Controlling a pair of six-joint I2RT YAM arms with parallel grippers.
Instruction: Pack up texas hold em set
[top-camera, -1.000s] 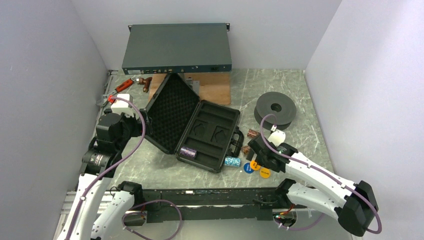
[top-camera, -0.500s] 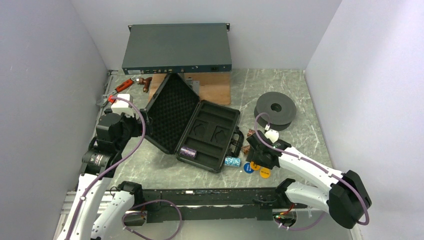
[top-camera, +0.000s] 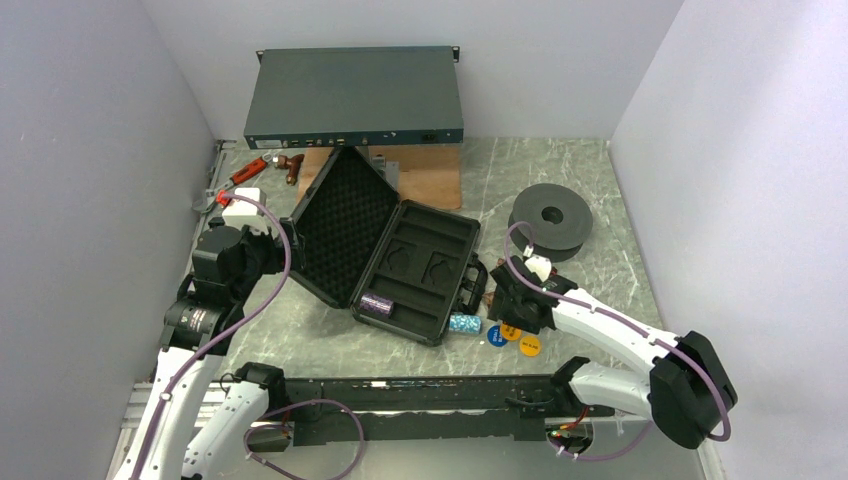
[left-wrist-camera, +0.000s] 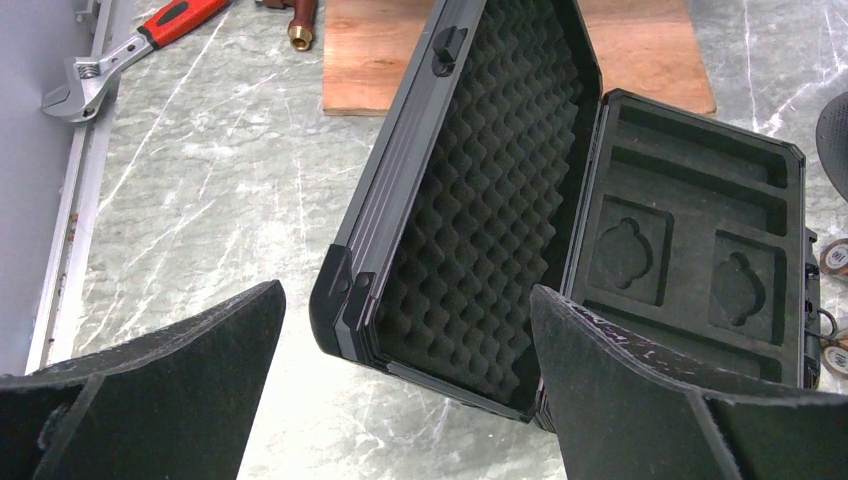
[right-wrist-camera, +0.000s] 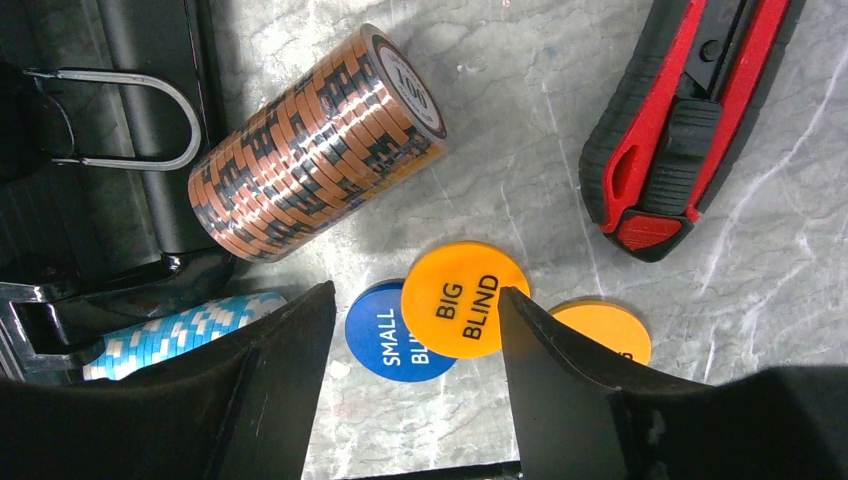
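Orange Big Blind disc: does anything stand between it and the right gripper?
Nothing visible does. The orange Big Blind disc lies between the fingers of the right gripper, overlapping the blue Small Blind disc, so closing might catch both.

Your green marbled desk (top-camera: 600, 200) carries the open case (top-camera: 340, 225) at centre. The rack unit (top-camera: 355, 95) is at the back, with a board (top-camera: 425, 175) and wrench (left-wrist-camera: 120, 60) rear left and a spool (top-camera: 550, 218) on the right. Near the front lie a brown roll (right-wrist-camera: 315, 140), teal roll (right-wrist-camera: 185, 335), knife (right-wrist-camera: 680, 130) and blue (right-wrist-camera: 385, 345), orange (right-wrist-camera: 465, 300) and yellow (right-wrist-camera: 605, 330) discs, orange overlapping blue.
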